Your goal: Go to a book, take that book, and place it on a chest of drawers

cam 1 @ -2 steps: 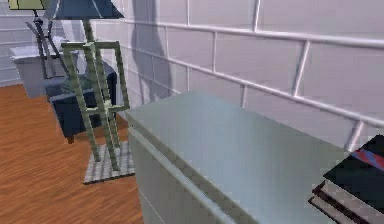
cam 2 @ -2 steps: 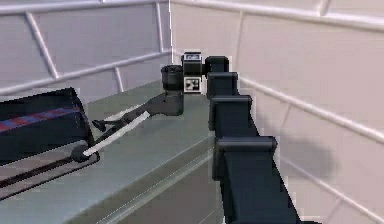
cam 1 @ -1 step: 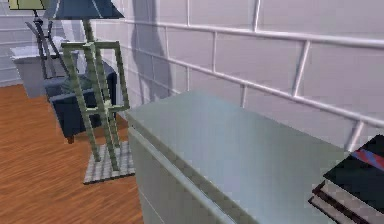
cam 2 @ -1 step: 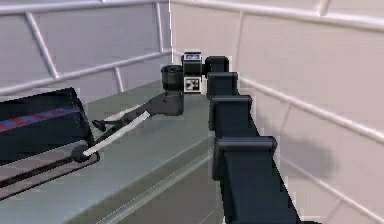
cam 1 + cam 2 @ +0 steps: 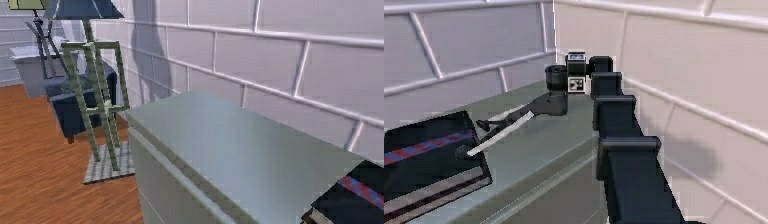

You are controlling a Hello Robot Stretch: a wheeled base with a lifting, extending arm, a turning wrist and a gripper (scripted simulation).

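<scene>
A corner of white brick wall (image 5: 260, 60) is seen in both views, above a wood floor in the forward view. The book (image 5: 429, 150), dark-covered with red and blue stripes, lies flat on the top of the chest of drawers (image 5: 544, 170), at the arm side view's left. It is seen again at the forward view's lower right corner, on the same grey-green top. The end effector (image 5: 476, 140) is stretched over the chest top with its thin fingers (image 5: 504, 120) reaching to the book's near edge. Whether they touch the book cannot be told, nor whether anything is held, nor how the fingers are set. Behind it stand the two white marked squares (image 5: 581, 75), and the dark arm (image 5: 624, 150) rises from the bottom edge. The chest stands against the wall. In the forward view, beyond the chest, a floor lamp (image 5: 95, 90) with a pale green frame stands on a small rug (image 5: 105, 168). A dark blue armchair (image 5: 75, 110) is placed just behind it. Farther off, at the upper left, a second lamp (image 5: 38, 30) is seen near a pale grey piece of furniture (image 5: 30, 65).
</scene>
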